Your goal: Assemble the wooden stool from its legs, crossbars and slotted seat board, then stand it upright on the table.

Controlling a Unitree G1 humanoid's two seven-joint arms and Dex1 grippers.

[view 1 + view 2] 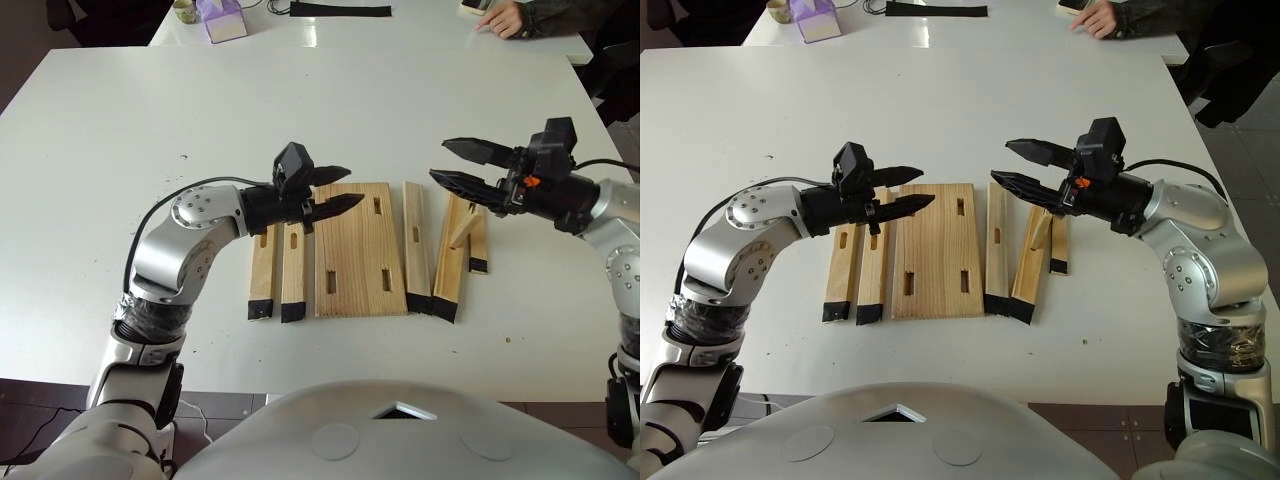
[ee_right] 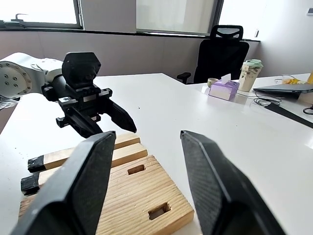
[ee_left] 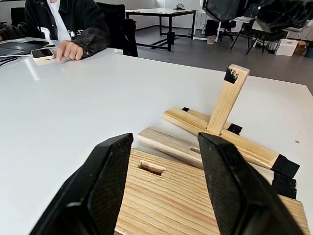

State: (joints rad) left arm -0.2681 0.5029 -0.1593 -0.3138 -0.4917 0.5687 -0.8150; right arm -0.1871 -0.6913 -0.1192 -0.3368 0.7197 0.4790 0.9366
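Note:
The slotted seat board (image 1: 352, 250) lies flat mid-table. Two black-tipped legs (image 1: 263, 272) (image 1: 294, 268) lie along its left side. To its right lies another leg (image 1: 416, 245), then a leg piece (image 1: 452, 265) with a short crossbar (image 3: 227, 98) sticking up from it. My left gripper (image 1: 338, 190) hovers open over the board's far left corner, holding nothing. Above the right-hand pieces, my right gripper (image 1: 455, 165) is open too and holds nothing. The right wrist view shows the board (image 2: 122, 196) beyond the right gripper (image 2: 146, 161), and the left gripper (image 2: 93, 110) farther off.
A second table behind carries a tissue box (image 1: 221, 18), a cup (image 1: 185, 10), a black strip (image 1: 340, 10) and a seated person's hand (image 1: 500, 18) beside a phone (image 3: 43, 53). White tabletop (image 1: 120, 150) stretches wide to the left and far side.

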